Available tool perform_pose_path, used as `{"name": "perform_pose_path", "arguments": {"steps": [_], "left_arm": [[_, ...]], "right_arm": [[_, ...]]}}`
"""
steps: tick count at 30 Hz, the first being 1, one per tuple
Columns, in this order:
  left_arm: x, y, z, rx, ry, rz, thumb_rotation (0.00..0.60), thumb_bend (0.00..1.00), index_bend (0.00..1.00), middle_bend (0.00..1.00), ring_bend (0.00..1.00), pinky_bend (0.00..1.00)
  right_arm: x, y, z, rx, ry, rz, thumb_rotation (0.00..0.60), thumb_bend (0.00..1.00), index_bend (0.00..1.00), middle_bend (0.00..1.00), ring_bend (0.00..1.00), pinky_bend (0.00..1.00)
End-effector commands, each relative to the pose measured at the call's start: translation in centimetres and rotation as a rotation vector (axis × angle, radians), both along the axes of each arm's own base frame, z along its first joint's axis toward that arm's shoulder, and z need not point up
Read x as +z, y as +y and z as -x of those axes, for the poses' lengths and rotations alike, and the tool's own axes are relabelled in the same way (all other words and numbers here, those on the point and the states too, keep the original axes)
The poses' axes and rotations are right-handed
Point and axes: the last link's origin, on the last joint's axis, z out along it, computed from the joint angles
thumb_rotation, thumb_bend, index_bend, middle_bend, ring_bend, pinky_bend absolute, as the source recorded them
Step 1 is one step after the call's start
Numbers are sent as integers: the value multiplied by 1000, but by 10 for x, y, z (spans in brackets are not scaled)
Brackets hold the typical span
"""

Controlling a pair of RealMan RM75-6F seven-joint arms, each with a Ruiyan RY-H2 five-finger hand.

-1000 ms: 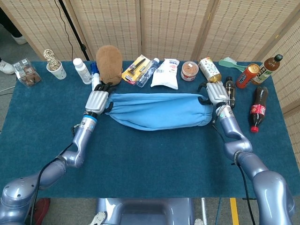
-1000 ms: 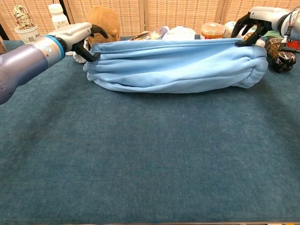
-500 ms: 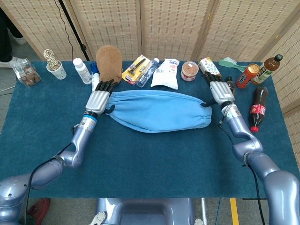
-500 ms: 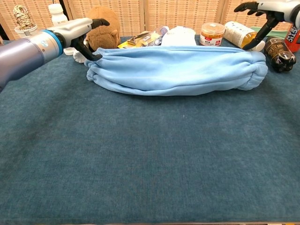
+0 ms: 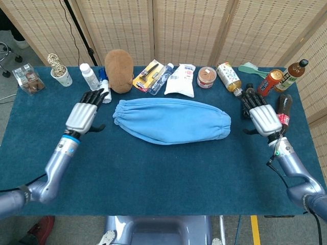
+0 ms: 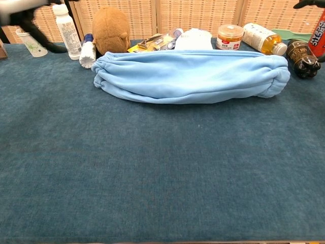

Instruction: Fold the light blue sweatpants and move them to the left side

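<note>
The light blue sweatpants [image 5: 171,120] [image 6: 190,75] lie folded lengthwise into a long bundle across the middle of the blue table. My left hand [image 5: 83,113] hovers open to the left of the bundle, apart from it, fingers straight and pointing away from me. My right hand [image 5: 261,115] hovers open to the right of the bundle, also clear of the cloth. In the chest view only a blurred dark bit of the left hand [image 6: 25,18] shows at the top left corner.
Along the far edge stand a brown plush [image 5: 118,63], white bottles [image 5: 90,77], snack packets [image 5: 180,80], a tin [image 5: 206,76] and several drink bottles [image 5: 281,118]. A cup [image 5: 61,75] and a clear box [image 5: 28,79] sit far left.
Both hands have let go of the sweatpants' ends and drawn outward and toward me, left hand leftward, right hand rightward. The bundle has settled flat on the table.
</note>
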Motion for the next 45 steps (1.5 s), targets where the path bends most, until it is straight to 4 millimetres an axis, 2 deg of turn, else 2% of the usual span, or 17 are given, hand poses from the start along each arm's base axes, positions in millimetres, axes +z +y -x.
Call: {"name": "perform_pose_path", "arguments": {"steps": [1, 6, 10, 17, 24, 29, 36, 42, 43, 45], "left_arm": [[33, -37, 36, 107, 43, -23, 600, 208, 0, 0, 0, 0], [58, -73, 63, 172, 17, -72, 600, 209, 0, 0, 0, 0], [74, -102, 87, 232, -16, -99, 600, 209, 0, 0, 0, 0], [88, -131, 114, 322, -47, -102, 600, 209, 0, 0, 0, 0], [91, -145, 121, 357, -41, -108, 600, 209, 0, 0, 0, 0], [91, -149, 118, 360, -32, -109, 600, 209, 0, 0, 0, 0], [90, -145, 122, 379, -30, -104, 600, 209, 0, 0, 0, 0], [91, -143, 124, 387, -30, -104, 600, 209, 0, 0, 0, 0], [91, -143, 124, 390, -31, -105, 600, 209, 0, 0, 0, 0], [91, -142, 125, 393, -31, -103, 600, 209, 0, 0, 0, 0]], "right_arm": [[-3, 18, 15, 65, 98, 9, 600, 0, 0, 0, 0, 19], [-12, 22, 29, 109, 195, 22, 600, 0, 0, 0, 0, 48], [-20, 21, 30, 154, 217, 22, 600, 0, 6, 0, 0, 48], [-38, 20, 25, 217, 247, -36, 600, 0, 18, 0, 0, 49], [-61, 20, 12, 301, 294, -71, 600, 0, 26, 0, 0, 56], [-75, 15, 3, 321, 309, -71, 600, 0, 34, 0, 0, 56], [-92, 2, -14, 341, 347, -48, 600, 0, 65, 0, 0, 56], [-100, -6, -19, 326, 375, -61, 600, 0, 101, 0, 0, 83], [-102, -7, -19, 321, 373, -66, 600, 10, 117, 0, 0, 96], [-104, -9, -20, 308, 372, -57, 600, 118, 200, 18, 3, 131]]}}
